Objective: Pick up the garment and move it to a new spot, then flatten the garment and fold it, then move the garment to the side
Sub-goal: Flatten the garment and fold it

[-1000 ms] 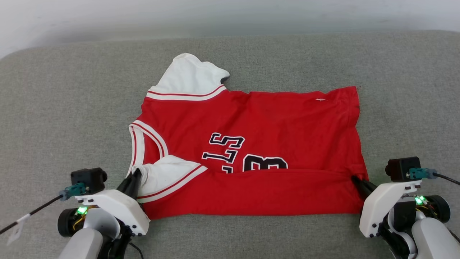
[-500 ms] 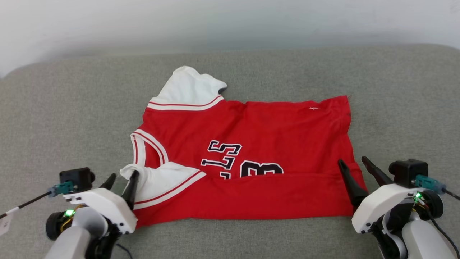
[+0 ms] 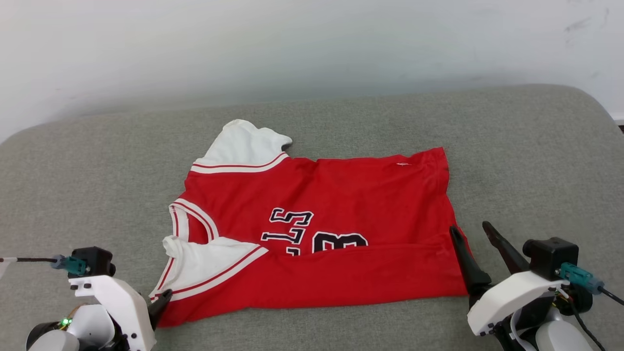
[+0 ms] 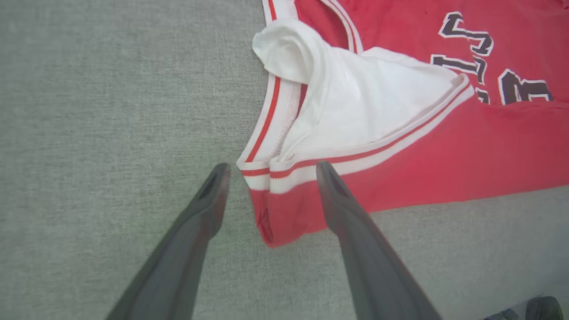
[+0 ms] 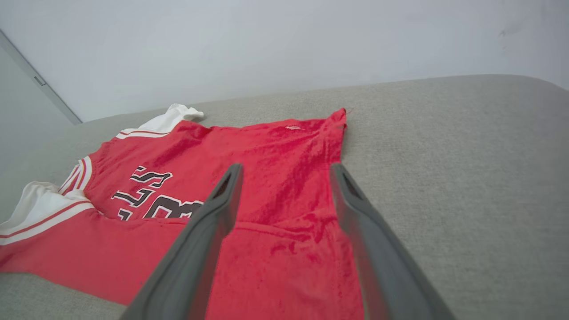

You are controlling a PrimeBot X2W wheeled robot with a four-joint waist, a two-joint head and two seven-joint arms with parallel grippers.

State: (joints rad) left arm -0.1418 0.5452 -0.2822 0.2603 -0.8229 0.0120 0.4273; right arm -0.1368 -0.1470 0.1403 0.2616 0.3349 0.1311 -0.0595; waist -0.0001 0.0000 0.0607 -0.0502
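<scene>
Left gripper [image 4: 272, 166] is standing wide open and holding nothing. Its two dark fingers are straddling the near left corner of the garment [image 3: 317, 214], and whether they are touching the cloth cannot be told. Right gripper [image 3: 470, 226] is also gaping wide and gripping nothing. It is hanging over the near right corner: one finger is showing over the red cloth, the other just past the side edge over the grey upholstered surface [image 3: 97, 170].

Red jersey shirt is lying mostly flat in the middle of that surface, collar [image 3: 190, 219] pointing left and hem [image 3: 446, 175] pointing right. Near long edge is lying folded over onto the chest, covering the lower part of the dark white-outlined lettering [image 3: 292, 224]. Near white sleeve [image 3: 209, 263] is lying folded in on top of the red, its striped trim running diagonally and its end bunching up by the collar. Far white sleeve [image 3: 243, 144] is sticking out toward the far side, slightly rumpled. Pale wall [image 3: 292, 48] is running behind the far edge of the surface.
</scene>
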